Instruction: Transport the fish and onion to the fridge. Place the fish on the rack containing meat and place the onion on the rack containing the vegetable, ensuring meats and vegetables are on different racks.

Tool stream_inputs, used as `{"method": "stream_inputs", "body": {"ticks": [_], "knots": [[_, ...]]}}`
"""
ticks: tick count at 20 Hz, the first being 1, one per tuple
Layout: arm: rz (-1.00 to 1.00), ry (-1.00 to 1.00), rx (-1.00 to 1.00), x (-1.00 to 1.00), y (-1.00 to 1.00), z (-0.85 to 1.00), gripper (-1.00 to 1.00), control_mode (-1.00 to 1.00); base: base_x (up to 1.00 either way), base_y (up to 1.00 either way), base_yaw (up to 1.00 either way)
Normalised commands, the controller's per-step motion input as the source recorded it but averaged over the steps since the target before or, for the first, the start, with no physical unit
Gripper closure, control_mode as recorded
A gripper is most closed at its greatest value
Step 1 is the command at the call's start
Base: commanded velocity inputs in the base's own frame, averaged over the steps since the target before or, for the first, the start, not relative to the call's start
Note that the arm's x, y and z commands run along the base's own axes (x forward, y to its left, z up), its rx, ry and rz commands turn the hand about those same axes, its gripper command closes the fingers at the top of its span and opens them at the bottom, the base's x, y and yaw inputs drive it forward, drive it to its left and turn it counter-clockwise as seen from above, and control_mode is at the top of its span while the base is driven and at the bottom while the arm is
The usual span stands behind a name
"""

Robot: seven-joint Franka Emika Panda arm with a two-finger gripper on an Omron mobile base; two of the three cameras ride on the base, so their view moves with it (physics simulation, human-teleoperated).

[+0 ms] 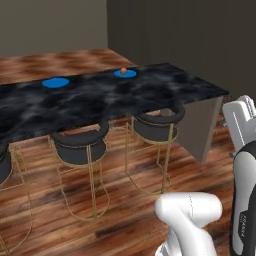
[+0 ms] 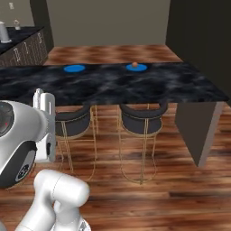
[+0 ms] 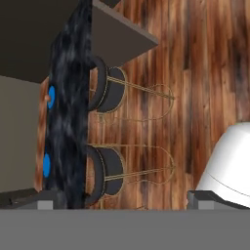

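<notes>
Small round orange-brown onion (image 2: 134,65) is sitting on the right-hand round blue plate (image 1: 124,74) atop the dark marbled island counter (image 2: 135,85). Three dark-cushioned, gold-framed stools (image 2: 137,122) are standing beneath it. Gripper (image 3: 122,201) is showing both tips spread wide, holding nothing.

From my base, the onion (image 1: 123,70) on its far blue plate (image 1: 125,74) is a tiny speck; the counter (image 1: 100,97) runs off frame left.

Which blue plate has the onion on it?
The right plate, nearer the counter's open end. The orange-brown onion sits on it; the left plate looks bare from here.
</notes>
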Motion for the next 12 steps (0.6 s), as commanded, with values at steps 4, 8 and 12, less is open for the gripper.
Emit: {"method": "stream_inputs", "body": {"ticks": [4, 8, 12], "knots": [[0.00, 0.00, 0.00, 0.00, 0.00, 0.00, -1.00, 1.00, 0.00, -1.00, 0.00], [0.00, 0.00, 0.00, 0.00, 0.00, 0.00, -1.00, 1.00, 0.00, -1.00, 0.00], [0.00, 0.00, 0.00, 0.00, 0.00, 0.00, -1.00, 1.00, 0.01, -1.00, 0.00]]}}
